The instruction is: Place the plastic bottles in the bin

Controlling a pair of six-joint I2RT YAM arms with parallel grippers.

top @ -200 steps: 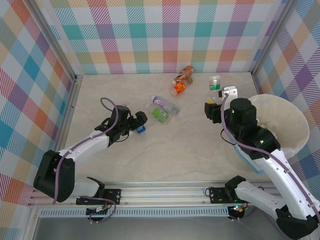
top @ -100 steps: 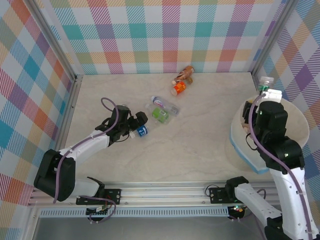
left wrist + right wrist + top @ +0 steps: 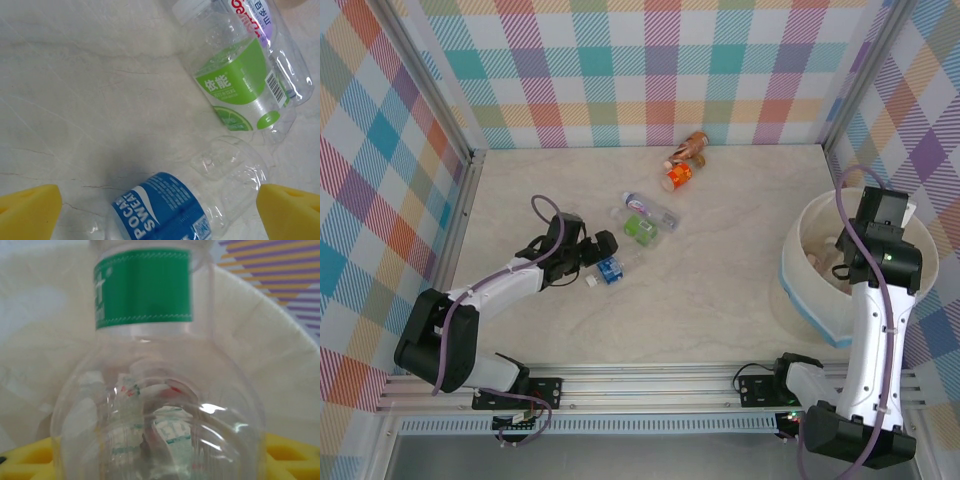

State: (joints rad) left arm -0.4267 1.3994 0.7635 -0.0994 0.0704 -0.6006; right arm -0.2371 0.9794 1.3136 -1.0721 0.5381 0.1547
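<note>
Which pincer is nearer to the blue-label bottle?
Left. The left pincer straddles the blue-label bottle, open; the right pincer is far off over the bin, holding a green-label bottle.

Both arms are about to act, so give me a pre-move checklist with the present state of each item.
1. The right gripper is above the bin: ok, the bin wall shows behind it.
2. The green-band bottle sits between the right pads: ok.
3. The left gripper is open: ok.
4. The blue-label bottle lies between the left fingertips: ok, not yet gripped.
5. The lime-label bottle is clear of the blue-label bottle: cannot tell, their ends are very close.
</note>
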